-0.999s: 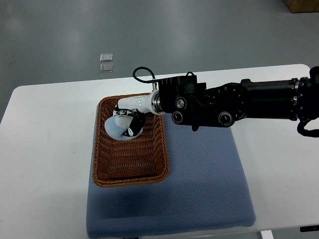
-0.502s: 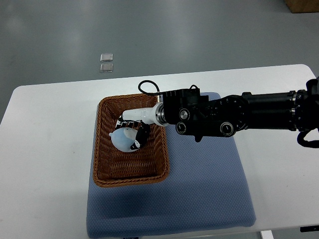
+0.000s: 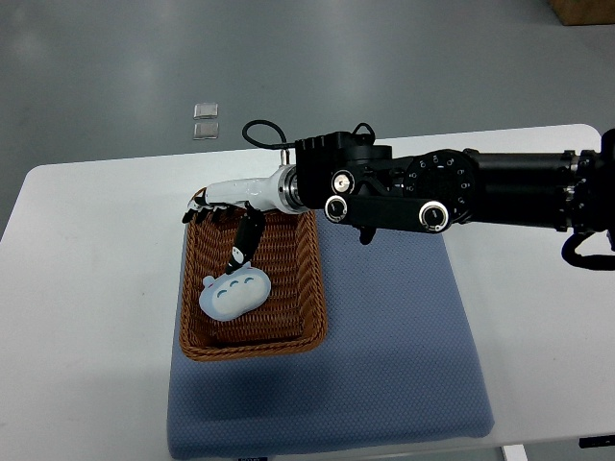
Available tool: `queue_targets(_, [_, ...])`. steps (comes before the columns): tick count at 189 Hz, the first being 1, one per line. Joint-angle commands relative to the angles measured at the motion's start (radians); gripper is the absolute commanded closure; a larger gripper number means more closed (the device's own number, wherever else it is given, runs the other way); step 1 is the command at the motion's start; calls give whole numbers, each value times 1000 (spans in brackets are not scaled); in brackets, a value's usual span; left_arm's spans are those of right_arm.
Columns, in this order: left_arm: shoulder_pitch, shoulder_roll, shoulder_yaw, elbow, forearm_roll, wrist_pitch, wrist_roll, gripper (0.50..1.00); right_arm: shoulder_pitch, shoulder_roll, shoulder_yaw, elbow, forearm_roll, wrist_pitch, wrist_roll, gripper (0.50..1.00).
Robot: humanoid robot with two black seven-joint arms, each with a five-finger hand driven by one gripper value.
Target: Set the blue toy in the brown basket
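A pale blue toy (image 3: 234, 293) with small round marks lies flat inside the brown wicker basket (image 3: 307, 298), near its left middle. My right hand (image 3: 223, 221) hovers over the basket's far end, its white and black fingers (image 3: 242, 242) spread and holding nothing. One dark finger points down toward the toy without touching it. The black right arm (image 3: 452, 192) reaches in from the right edge. The left arm does not show.
The basket sits on the left part of a blue mat (image 3: 394, 365) on a white table (image 3: 86, 288). Two small clear tiles (image 3: 204, 120) lie on the grey floor beyond the table. A brown box corner (image 3: 581, 10) shows at top right.
The right hand let go of the blue toy, which dropped and now lies flat lower in the basket. The hand opened and rose toward the basket's far rim.
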Motion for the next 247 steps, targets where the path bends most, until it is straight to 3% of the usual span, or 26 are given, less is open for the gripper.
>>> queue_targets(1, [0,0,0,0,0,0,0,500,-2,0,105,-12,2,3,1,599])
queue_targets(33, [0,0,0,-3,0,0,0,500,-87,-124,314,-29,60,-13,19,601])
queue_targets(50, [0,0,0,-8,0,0,0,500,-192,-215,481,-40,144,-43,50,601])
queue_targets(77, [0,0,-2,-9,0,0,0,500,-375,-271,737,-52,226,-48,102,599])
queue_targets(116, [0,0,-3,-11,2,2,0,500,-605,-239,1073,-89,373,-43,159,599])
queue_targets(170, [0,0,-3,-12,2,2,0,500,-806,-118,1193,-107,439,-26,242,599])
queue_targets(247, [2,0,-2,-12,2,2,0,500,-855,-89,1191,-135,437,-11,273,599])
